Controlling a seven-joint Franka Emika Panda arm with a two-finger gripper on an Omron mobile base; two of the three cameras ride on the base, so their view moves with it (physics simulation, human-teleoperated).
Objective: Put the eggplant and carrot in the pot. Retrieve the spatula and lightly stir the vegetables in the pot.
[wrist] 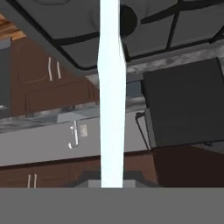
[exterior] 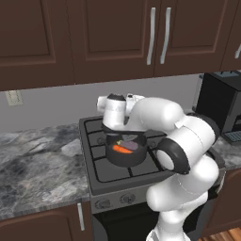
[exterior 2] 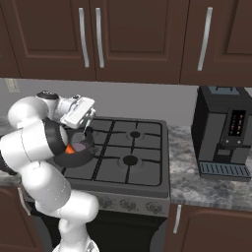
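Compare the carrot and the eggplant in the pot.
The carrot is bright orange; the eggplant is dull purple. In the left base view the carrot lies nearer the camera, the eggplant behind it toward the pot's far side. Both lie flat, side by side, inside the pot on the stove.

The robot arm is white, smooth and shiny. It is made of fat, round parts, like big tubes with ball-shaped ends. Black rings sit at the joints where the parts meet. One round part has a dark grey cap on top. The hand is a flat white block with soft corners.
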